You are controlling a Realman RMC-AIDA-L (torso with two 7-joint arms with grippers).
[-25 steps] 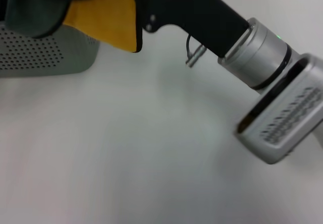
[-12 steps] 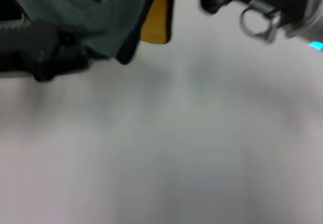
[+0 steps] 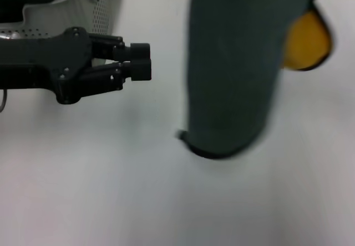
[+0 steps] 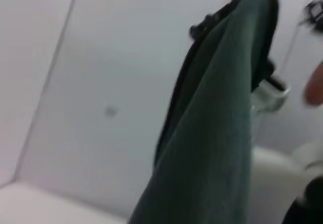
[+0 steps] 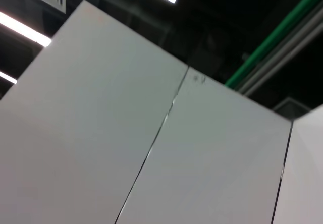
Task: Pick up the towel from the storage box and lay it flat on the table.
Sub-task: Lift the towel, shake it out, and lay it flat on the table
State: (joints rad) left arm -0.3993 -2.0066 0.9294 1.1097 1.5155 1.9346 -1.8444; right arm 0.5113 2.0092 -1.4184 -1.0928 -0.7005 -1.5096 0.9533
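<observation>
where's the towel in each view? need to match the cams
Head: towel hangs from the top edge, centre-right, green side showing, yellow at its right.
Left wrist: towel is the green drape running from the upper right to the bottom edge.
Right wrist: not in it; wall panels and ceiling only.
Shared landmark: the towel's black edge binding.

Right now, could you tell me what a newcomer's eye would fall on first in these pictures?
The towel dominates: it hangs in mid-air over the middle of the white table, dark green side toward the head camera, with a bulge of yellow at its right. To its left, the left gripper hovers, its fingers close together, in front of the perforated storage box.
</observation>
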